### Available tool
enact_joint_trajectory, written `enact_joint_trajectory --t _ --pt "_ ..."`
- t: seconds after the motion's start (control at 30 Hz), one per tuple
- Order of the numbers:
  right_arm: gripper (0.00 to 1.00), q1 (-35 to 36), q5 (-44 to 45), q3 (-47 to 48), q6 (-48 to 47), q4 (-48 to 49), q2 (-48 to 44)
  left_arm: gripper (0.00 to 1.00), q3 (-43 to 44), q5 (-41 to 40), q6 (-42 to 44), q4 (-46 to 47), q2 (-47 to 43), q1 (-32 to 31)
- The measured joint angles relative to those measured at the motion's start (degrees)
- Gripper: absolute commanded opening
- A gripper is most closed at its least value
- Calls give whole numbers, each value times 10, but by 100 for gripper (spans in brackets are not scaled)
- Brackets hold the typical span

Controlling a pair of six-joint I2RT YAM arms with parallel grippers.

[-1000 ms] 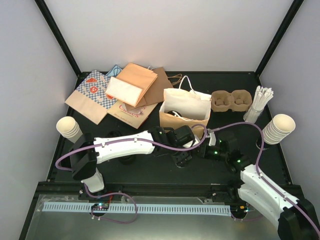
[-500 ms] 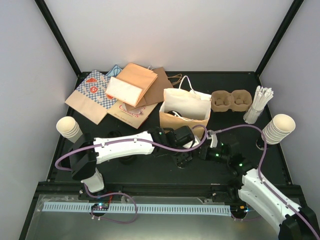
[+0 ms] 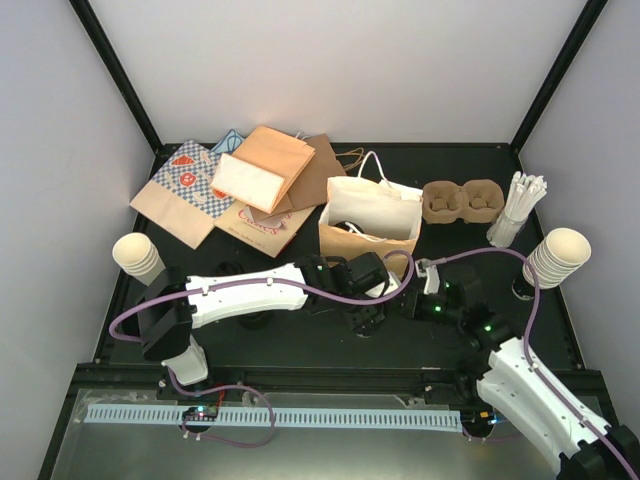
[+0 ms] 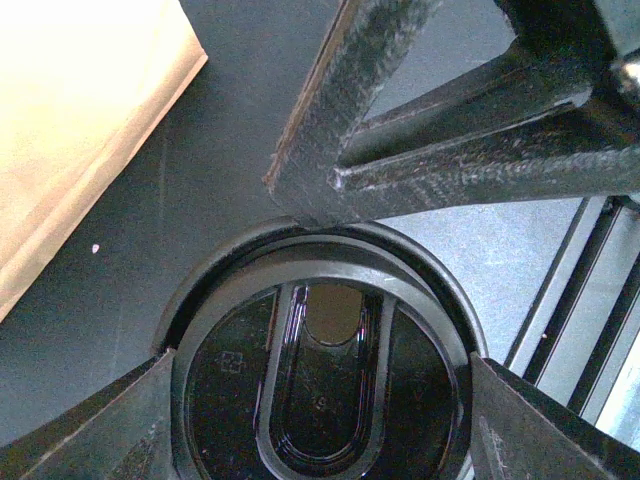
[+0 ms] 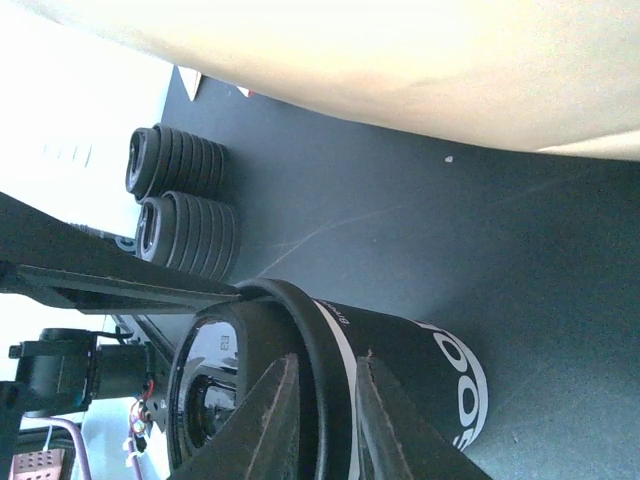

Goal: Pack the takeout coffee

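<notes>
Right gripper (image 5: 318,415) has just eased back slightly, pinching the black lid (image 4: 320,395) rim on the cup (image 5: 400,385). Left gripper (image 4: 320,350) straddles it wide, unchanged; capping looks nearly done.

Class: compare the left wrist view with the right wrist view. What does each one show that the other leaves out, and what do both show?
Only the left wrist view looks straight down on the black lid, showing its sip recess, with the left tool open around it.

Only the right wrist view shows the cup's dark printed side, two stacks of black lids behind it, and the right tool pinching the lid's rim.

Both show the lidded cup, the dark tabletop and a pale paper bag.
</notes>
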Motion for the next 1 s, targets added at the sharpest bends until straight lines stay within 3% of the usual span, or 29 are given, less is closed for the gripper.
enact_joint_trajectory --t 1.0 --pt "22 -21 -28 8 -16 22 5 72 -6 1 1 7 -4 0"
